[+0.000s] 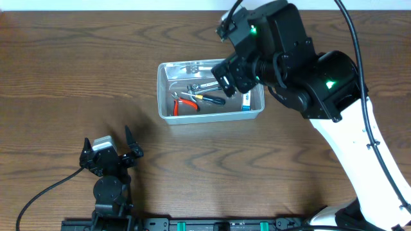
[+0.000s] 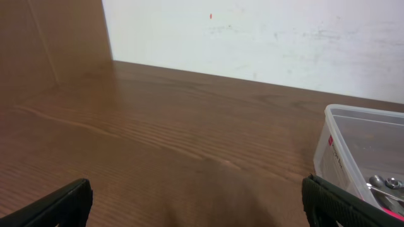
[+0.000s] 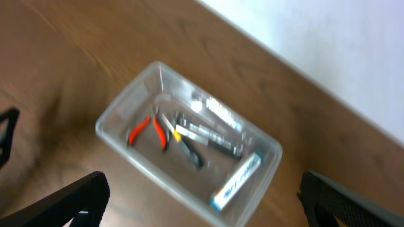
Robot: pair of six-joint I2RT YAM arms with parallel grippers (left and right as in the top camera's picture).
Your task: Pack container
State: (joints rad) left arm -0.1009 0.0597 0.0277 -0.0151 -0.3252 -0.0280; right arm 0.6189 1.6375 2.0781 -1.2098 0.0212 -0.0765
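- Four kinds of item already lie inside the container (image 1: 160, 93): red-handled pliers (image 1: 185, 102), a dark-handled tool with a yellow collar (image 1: 212, 99), some silver metal pieces (image 1: 198, 85) and a small blue-and-white box (image 1: 246, 101) against its right end wall.
- That clear bin sits on the wooden table (image 1: 77, 64), toward the far edge and centred from left to right, directly beneath the right arm's wrist.
- Right gripper (image 3: 202, 180): raised above the bin and looking down into it, fingers spread wide with nothing between them.
- Left gripper (image 2: 196, 184): low over the table near the front edge, well apart from the bin, fingers also spread wide and empty; only a corner of the bin shows at the right of its view.
- Progress, as I judge it: the packing looks close to finished, since neither gripper carries anything and no other loose item shows in any view.
- Left to do, probably: little beyond pulling the right arm clear. No lid is in sight, so I cannot tell whether the bin is to be closed.
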